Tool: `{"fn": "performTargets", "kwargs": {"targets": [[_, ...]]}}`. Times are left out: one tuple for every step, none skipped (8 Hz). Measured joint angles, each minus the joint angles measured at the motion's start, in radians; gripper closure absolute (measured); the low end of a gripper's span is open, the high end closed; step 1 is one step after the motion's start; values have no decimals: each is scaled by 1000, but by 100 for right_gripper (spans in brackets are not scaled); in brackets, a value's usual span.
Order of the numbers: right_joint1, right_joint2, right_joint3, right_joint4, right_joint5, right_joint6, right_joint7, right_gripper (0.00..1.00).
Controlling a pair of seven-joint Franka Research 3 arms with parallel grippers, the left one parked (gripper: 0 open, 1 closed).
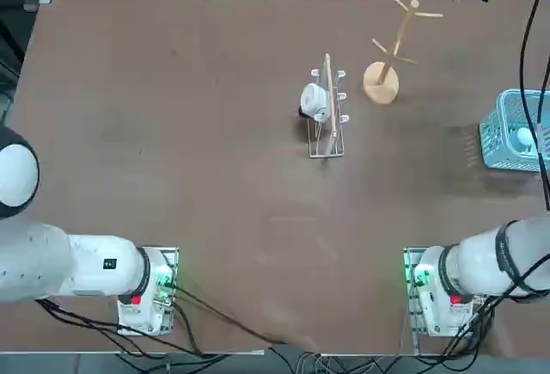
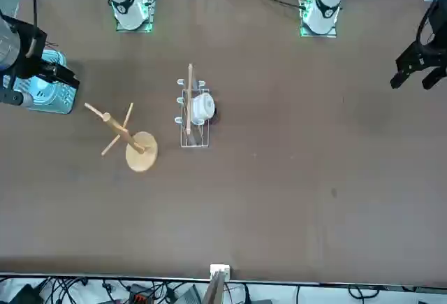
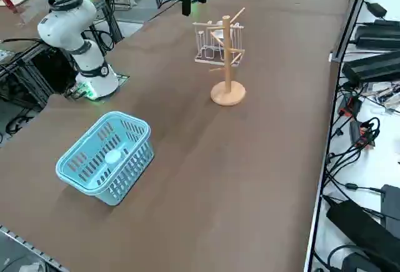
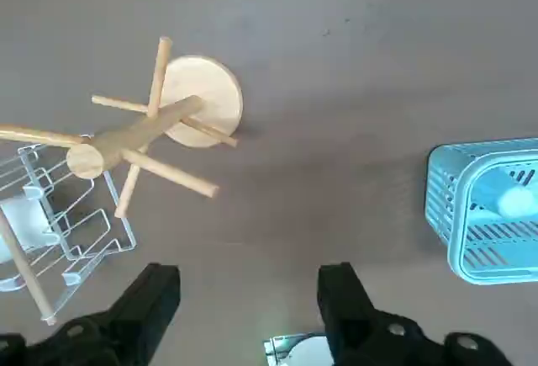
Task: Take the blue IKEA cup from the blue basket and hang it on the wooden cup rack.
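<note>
Find the right tool point(image 4: 250, 272) up above the desk point(image 1: 249, 211), with both fingers spread wide and nothing between them. In the front view, see it in front of part of the blue basket point(image 3: 104, 153); in the right side view, no sight of it by the basket, just the open top.

Inside that basket, on the right part of the desk, find the cup point(image 4: 508, 199): small, pale blue, smooth and plain, rounded at the rim of its closed end, a shade lighter than the slotted walls around it. From overhead, little more to see than a pale disc, partly behind black cables point(image 1: 526, 116); from the right wrist view, some of the curved side as well. Seems to stand upside down, closed end facing up, long axis close to upright. Cannot make out the mouth or any handle.

Farther across the desk, see the wire rack point(image 1: 326, 146) with a white mug point(image 1: 314, 101) on it, dark opening shown from overhead. Nearer the basket, find the wooden cup rack point(image 1: 381, 83), standing on a round base, pole upright, pegs angled upward and bare.
</note>
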Motion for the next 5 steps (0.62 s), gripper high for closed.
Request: {"fn": "performTargets", "kwargs": {"targets": [[0, 0, 0, 0, 0, 0, 0, 0], [0, 0, 0, 0, 0, 0, 0, 0], [-2, 0, 0, 0, 0, 0, 0, 0], [-4, 1, -1, 0, 0, -2, -1, 0], [-6, 4, -3, 0, -1, -6, -17, 0]]}}
